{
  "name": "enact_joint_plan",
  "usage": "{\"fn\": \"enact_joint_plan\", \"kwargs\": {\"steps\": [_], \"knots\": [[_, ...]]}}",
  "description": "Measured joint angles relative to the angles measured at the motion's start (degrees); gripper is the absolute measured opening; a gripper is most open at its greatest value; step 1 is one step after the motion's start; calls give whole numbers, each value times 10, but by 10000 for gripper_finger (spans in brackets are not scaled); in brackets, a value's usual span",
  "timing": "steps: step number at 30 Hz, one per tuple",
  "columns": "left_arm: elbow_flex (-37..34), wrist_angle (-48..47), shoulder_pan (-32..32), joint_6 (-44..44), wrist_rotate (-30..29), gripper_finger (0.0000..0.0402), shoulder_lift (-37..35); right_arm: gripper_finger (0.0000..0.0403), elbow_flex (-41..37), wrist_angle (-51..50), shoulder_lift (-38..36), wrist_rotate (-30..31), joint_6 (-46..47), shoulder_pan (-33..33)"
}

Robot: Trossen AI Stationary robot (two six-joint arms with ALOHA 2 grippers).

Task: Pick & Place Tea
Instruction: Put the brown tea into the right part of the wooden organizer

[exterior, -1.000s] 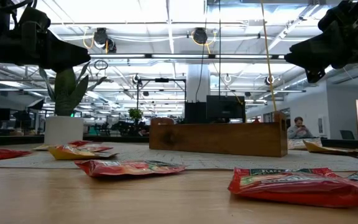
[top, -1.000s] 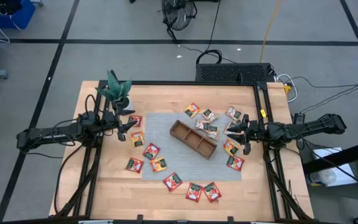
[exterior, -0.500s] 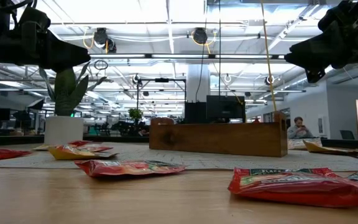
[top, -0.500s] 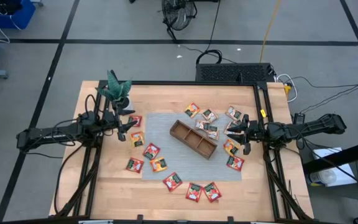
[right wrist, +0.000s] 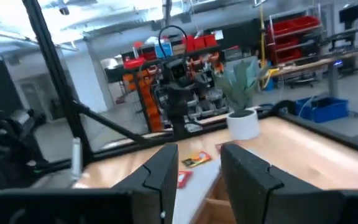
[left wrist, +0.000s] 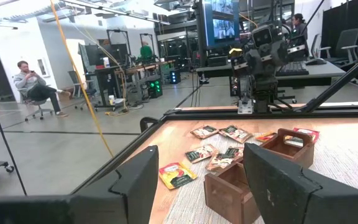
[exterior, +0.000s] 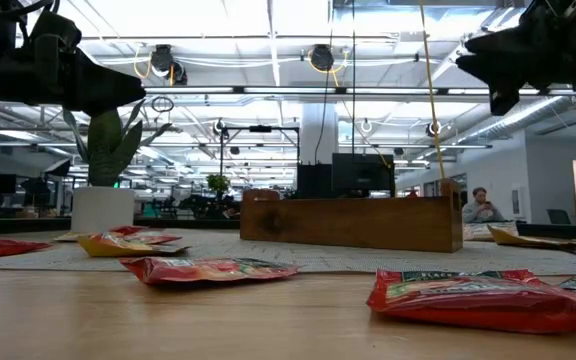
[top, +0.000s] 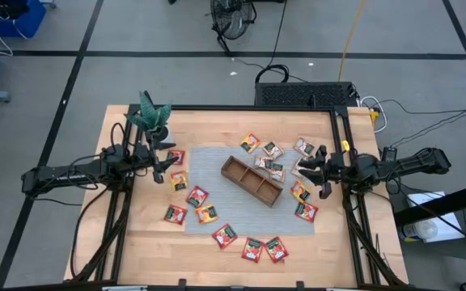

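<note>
Your right gripper [top: 310, 170] has lifted a little; in the low view it [exterior: 495, 88] now sits higher than it did a moment ago. Nothing else has shifted.

Its fingers [right wrist: 248, 177] stand partly apart and you have nothing between them. It hangs over the cluster of tea sachets [top: 302, 191] near the right edge, pointing in toward the wooden tray [top: 245, 175].

Your left gripper [top: 168, 166] waits above the bare wood left of the grey mat [top: 217, 158], close to the potted plant [top: 154, 117] in the far left corner. Its fingers [left wrist: 138, 180] are partly open and hold nothing.

The tea lies flat in a loose ring around the tray:
- Left side of the mat: five sachets, from one [top: 176, 157] just beside your left gripper down to a pair [top: 175, 214] nearer the front.
- Toward the near edge: three more in a short row [top: 252, 249].
- Beyond the tray, toward the far edge: four sachets [top: 250, 143].
- Right edge: a handful under and beside your right gripper.

The sachets are square, so they have no real long axis; their corners point every which way, most sitting diamond-wise to the counter's edges.

The tray's long axis runs on a diagonal, from far-left to near-right. In the left wrist view one sachet [left wrist: 294, 140] shows beyond the tray's end.
</note>
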Motion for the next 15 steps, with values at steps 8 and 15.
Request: {"fn": "enact_joint_plan", "kwargs": {"steps": [8,15], "knots": [[0,0,0,0,0,234,0,112,0,-81,3,49,-55,0],[0,0,0,0,0,234,0,112,0,-134,43,51,-86,-2]]}}
